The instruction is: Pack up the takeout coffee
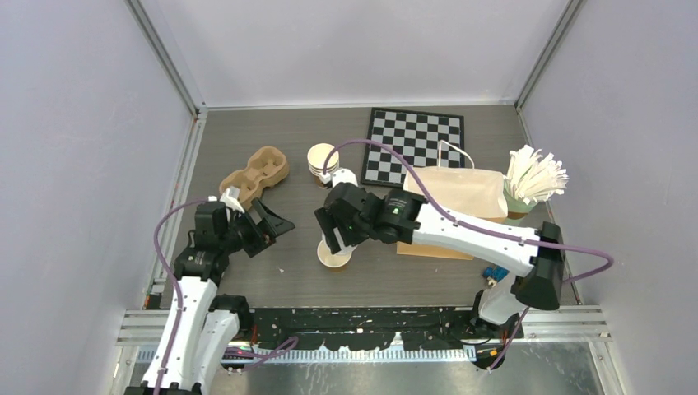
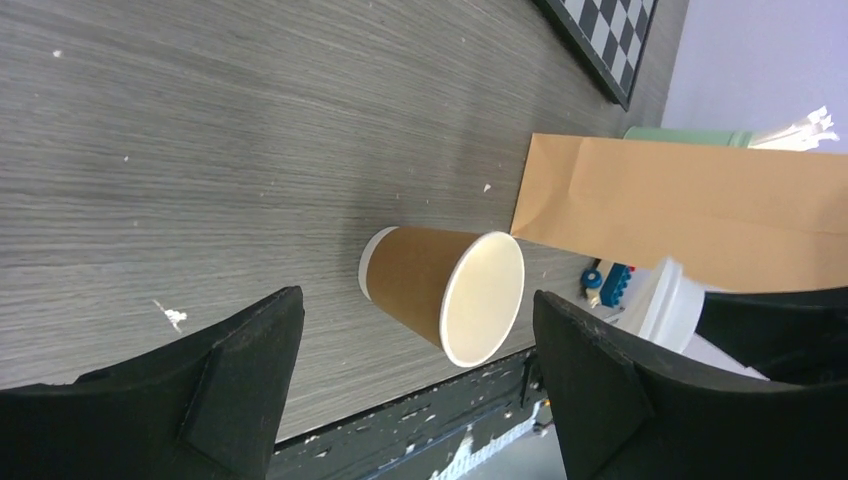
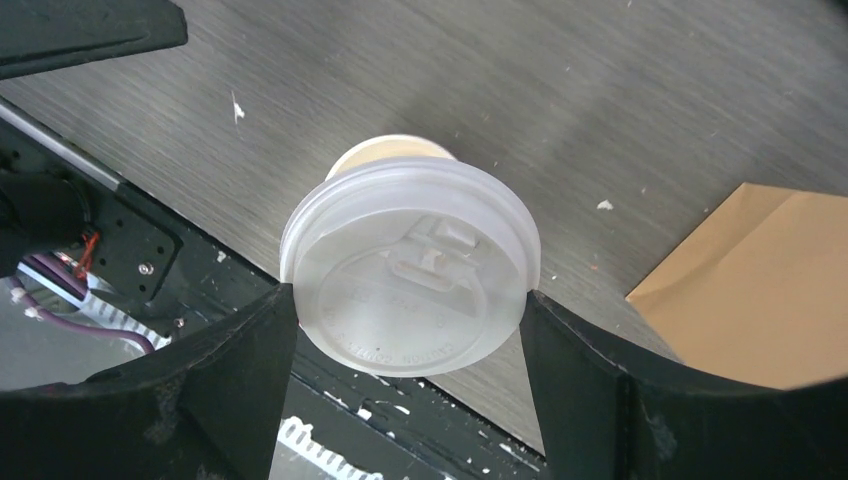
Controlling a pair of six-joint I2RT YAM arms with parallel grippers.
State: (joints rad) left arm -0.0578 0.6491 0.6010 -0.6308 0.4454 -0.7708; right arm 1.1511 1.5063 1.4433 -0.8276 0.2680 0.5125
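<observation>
A tan paper cup (image 1: 334, 258) stands lidless on the table near the front edge; no capped cup shows. My right gripper (image 1: 340, 234) is shut on a white plastic lid (image 3: 410, 265), holding it by its rim just above the cup, whose rim (image 3: 390, 150) peeks out behind the lid. In the left wrist view the cup (image 2: 440, 295) shows an open top, and the lid (image 2: 668, 305) hangs off to the side of it. My left gripper (image 1: 276, 224) is open and empty, left of the cup and pointing at it (image 2: 415, 335).
A brown paper bag (image 1: 457, 193) stands upright right of the cup. A chessboard (image 1: 416, 136), a stack of lidless cups (image 1: 321, 160) and a cardboard carrier (image 1: 255, 175) sit behind. A green cup of white strips (image 1: 531, 177) and a blue brick (image 1: 494, 273) are at the right.
</observation>
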